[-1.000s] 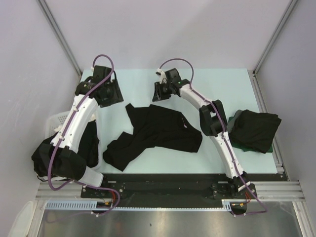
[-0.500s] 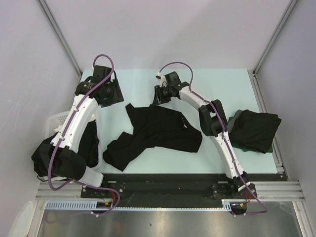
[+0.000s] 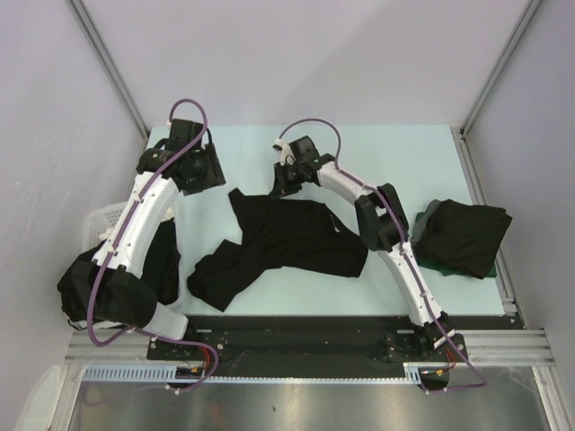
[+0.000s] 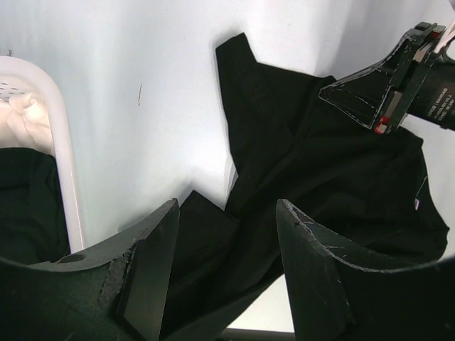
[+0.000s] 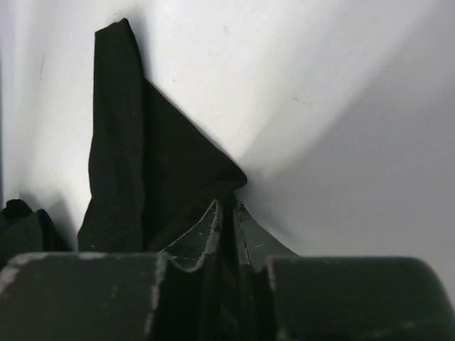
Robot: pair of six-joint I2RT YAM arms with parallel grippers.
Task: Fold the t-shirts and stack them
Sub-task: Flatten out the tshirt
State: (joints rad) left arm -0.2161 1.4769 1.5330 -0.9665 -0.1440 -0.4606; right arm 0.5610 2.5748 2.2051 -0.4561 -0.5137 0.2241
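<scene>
We're on the flatten-out step: t-shirt (image 3: pixel 296 238) lies crumpled mid-desk (image 3: pixel 395 153). The right hand (image 5: pixel 226 207) is pinched on its far edge, and the left hand (image 4: pixel 226 213) hangs wide and empty. Next, we reckon, left takes the other far corner and both pull it flat.

Bright, even light — soft shadows, mild glare

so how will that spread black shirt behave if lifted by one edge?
Probably floppy: the black t-shirt lies rumpled and creased, so it should hang limp from the right gripper. Likely light: thin cloth; pushed, it would bunch, not slide.
</scene>
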